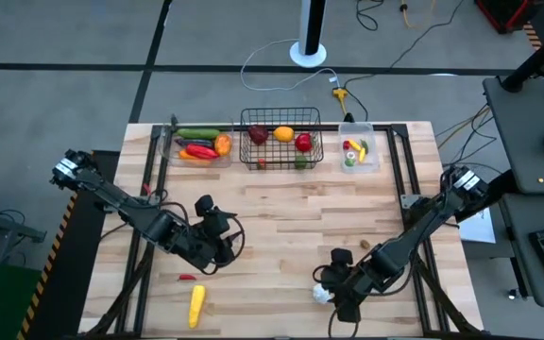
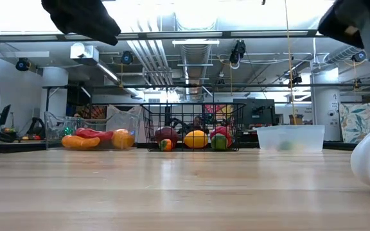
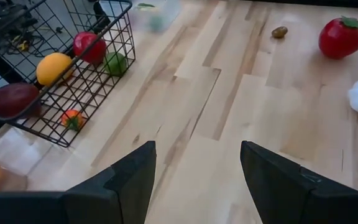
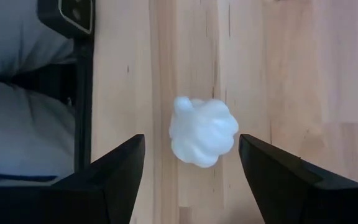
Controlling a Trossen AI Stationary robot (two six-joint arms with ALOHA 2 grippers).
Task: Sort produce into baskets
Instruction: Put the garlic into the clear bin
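Hovering above the white garlic [image 4: 202, 132], the right gripper [image 4: 191, 180] has its two dark fingers spread apart, one on each side of the garlic and not touching it; the garlic lies on the wooden table [image 1: 281, 217] near the front edge, on the right half. In the high view the garlic [image 1: 321, 294] shows just beside the right gripper [image 1: 340, 288]. The left gripper [image 3: 197, 180] is over the left half of the table, its fingers also apart and holding nothing, with only bare wood between them. A yellow corn [image 1: 196, 304] and a small red pepper [image 1: 187, 278] lie on the table near the front left, close to the left gripper [image 1: 217, 236]. A small brown piece [image 1: 365, 244] lies on the wood a little behind the right arm, and in the left wrist view a red tomato [image 3: 342, 36] stands on the table near the garlic. At the far edge there are three containers in a row: a wide clear bin [image 1: 170, 151] on the left with a green cucumber [image 1: 197, 133] and red and orange pieces, a black wire basket [image 1: 281, 118] in the middle with an orange [image 1: 283, 134] and red and dark items, and a smaller clear bin [image 1: 374, 151] on the right with a few small pieces.
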